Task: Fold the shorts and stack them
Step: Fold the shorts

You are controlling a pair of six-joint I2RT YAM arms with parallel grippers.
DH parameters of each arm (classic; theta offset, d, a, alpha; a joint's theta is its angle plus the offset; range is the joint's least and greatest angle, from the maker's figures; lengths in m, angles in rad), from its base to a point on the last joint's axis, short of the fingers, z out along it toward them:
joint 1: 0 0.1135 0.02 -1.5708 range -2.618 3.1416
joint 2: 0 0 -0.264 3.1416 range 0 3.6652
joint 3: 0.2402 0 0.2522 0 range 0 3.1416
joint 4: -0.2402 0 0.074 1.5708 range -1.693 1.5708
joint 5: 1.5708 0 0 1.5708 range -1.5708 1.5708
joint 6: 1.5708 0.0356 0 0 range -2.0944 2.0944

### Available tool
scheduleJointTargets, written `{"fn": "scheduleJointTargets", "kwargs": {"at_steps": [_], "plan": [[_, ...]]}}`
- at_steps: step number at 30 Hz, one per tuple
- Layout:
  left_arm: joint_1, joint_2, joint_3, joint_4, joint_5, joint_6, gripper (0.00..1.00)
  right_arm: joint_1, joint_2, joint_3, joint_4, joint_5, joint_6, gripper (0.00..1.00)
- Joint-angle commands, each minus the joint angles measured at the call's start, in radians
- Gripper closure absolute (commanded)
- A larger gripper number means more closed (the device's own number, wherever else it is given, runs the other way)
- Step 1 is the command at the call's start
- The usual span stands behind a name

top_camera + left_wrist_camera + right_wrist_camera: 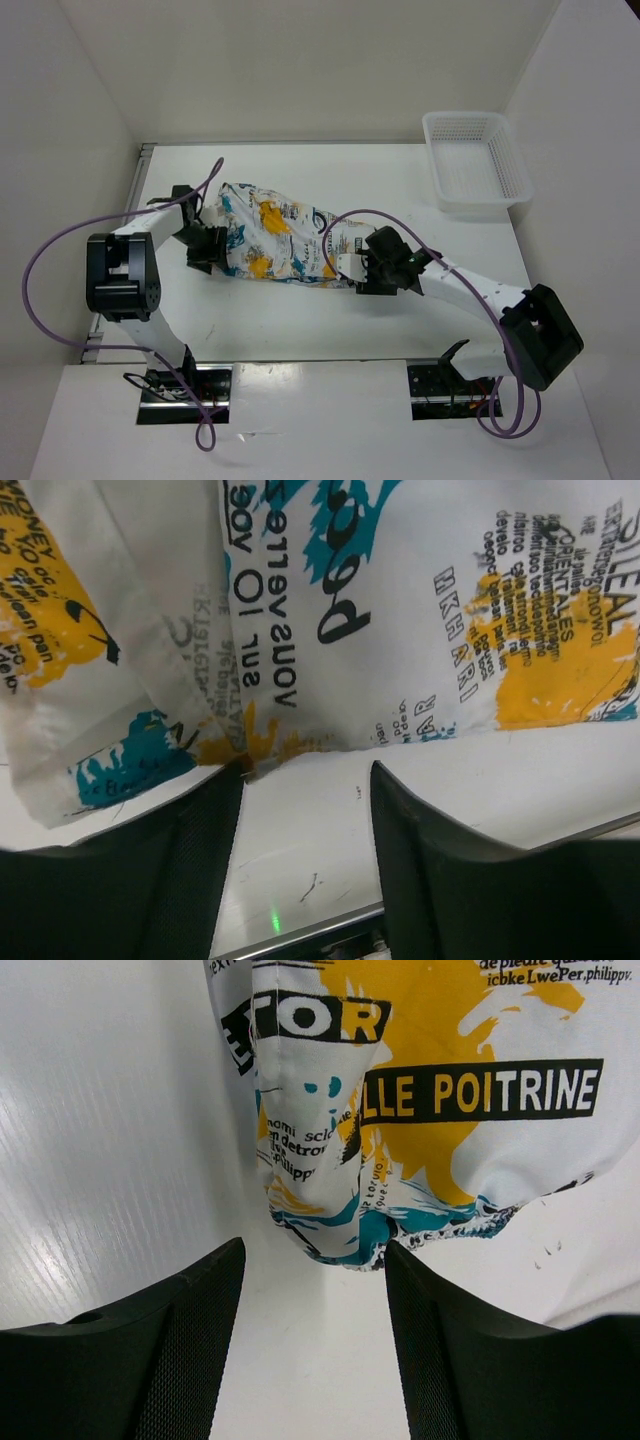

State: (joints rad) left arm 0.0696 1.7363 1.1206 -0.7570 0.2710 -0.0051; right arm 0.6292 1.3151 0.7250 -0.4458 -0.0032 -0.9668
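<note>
The left gripper (pixel 305 772) stands with its jaws apart and nothing between them but bare table (pixel 300 860). The hem of the shorts (pixel 400 610) lies just ahead, one fold coming right up to the tip of the finger (pixel 170 870) at the left of that view. The right gripper (pixel 312 1252) is likewise spread wide and empty, with a bunched corner of the cloth just before its gap. From above, the shorts lie rumpled lengthwise across the middle of the table with an arm at either end, I judge so that each can take an end and draw the cloth flat before any fold. The white mesh basket (pixel 478 205) stands well apart at the far right corner. Whether either fingertip actually touches cloth is hard to tell, waistband and leg openings are lost in the rumple, and both wrist views cut the shorts off
</note>
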Motion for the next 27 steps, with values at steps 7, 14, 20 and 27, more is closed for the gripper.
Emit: {"fn": "scheduleJointTargets", "kwargs": {"at_steps": [7, 14, 20, 27], "plan": [[0.006, 0.048, 0.028, 0.012, 0.06, 0.005, 0.86, -0.006, 0.009, -0.029, 0.09, 0.011, -0.023, 0.51], [0.006, 0.02, 0.082, -0.034, 0.106, 0.005, 1.0, -0.006, 0.018, -0.003, 0.067, -0.014, -0.01, 0.47], [0.006, -0.029, 0.215, -0.079, 0.154, 0.005, 1.0, -0.006, 0.03, 0.042, 0.062, -0.064, 0.01, 0.4], [0.006, -0.029, 0.369, -0.1, 0.165, 0.005, 1.0, -0.006, 0.09, -0.038, 0.162, 0.016, -0.075, 0.48]]}}
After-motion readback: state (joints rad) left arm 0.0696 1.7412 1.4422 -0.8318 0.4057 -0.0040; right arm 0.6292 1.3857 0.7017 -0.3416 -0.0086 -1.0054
